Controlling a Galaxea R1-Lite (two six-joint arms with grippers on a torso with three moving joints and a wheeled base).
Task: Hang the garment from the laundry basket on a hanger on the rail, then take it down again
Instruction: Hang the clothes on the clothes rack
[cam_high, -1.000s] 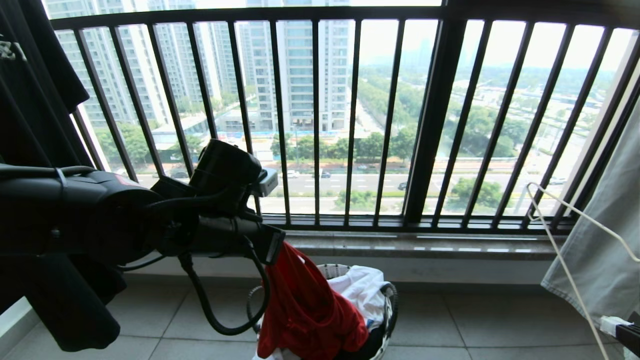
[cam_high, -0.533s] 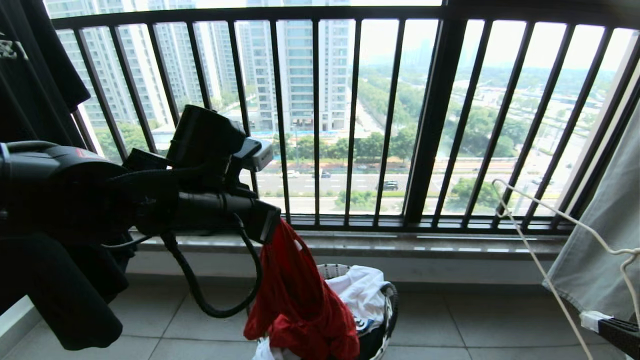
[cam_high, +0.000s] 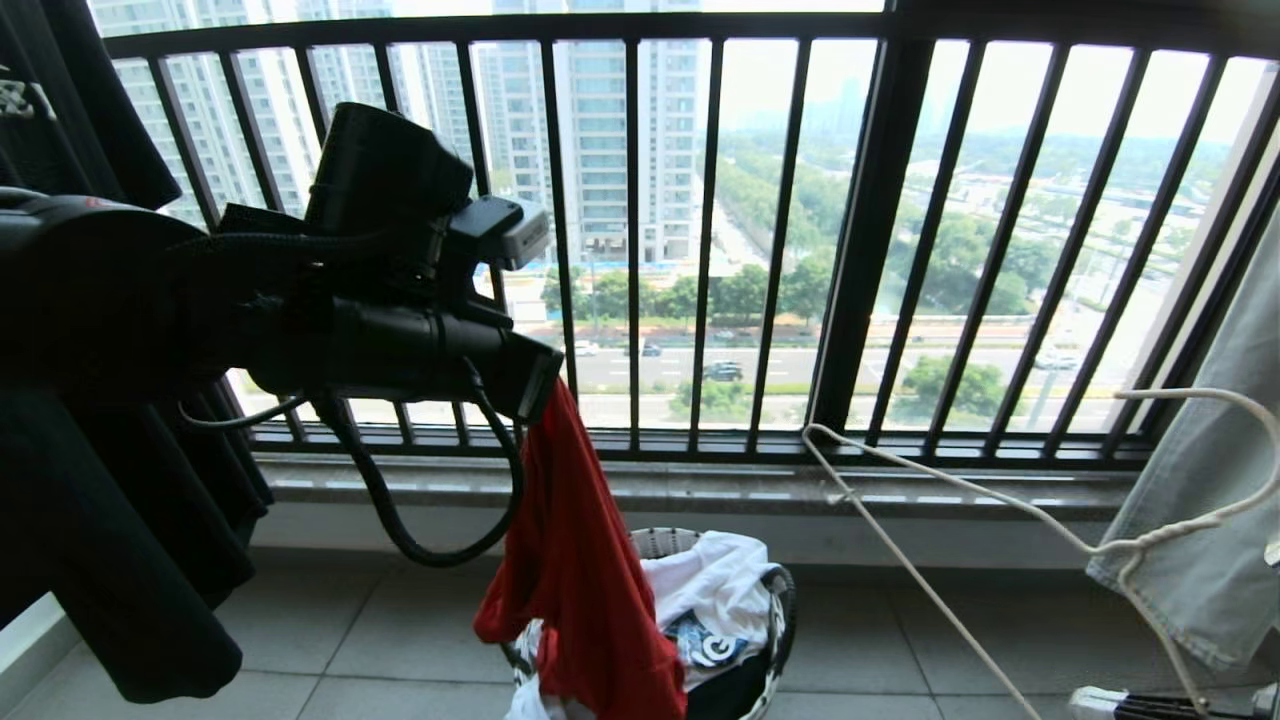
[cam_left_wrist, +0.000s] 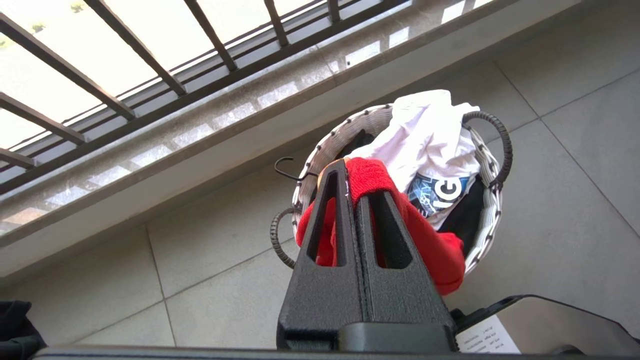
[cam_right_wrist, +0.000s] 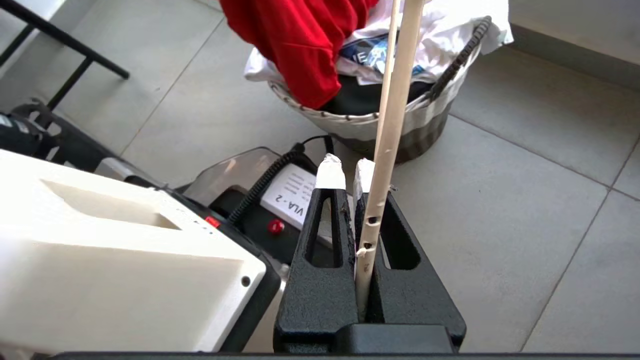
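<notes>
I have the left gripper (cam_left_wrist: 350, 172) clenched on a bunched fold of the soft red T-shirt (cam_high: 580, 580), lifted so the cloth hangs limp, its lower end at the small round woven basket with a white rim (cam_left_wrist: 492, 210), where a crumpled white printed garment (cam_left_wrist: 425, 137) lies. My right gripper (cam_right_wrist: 345, 175) pinches the thin cream wire hanger (cam_high: 960, 490) along one stiff arm, holding it out beside the shirt, I judge for threading into the neck.
</notes>
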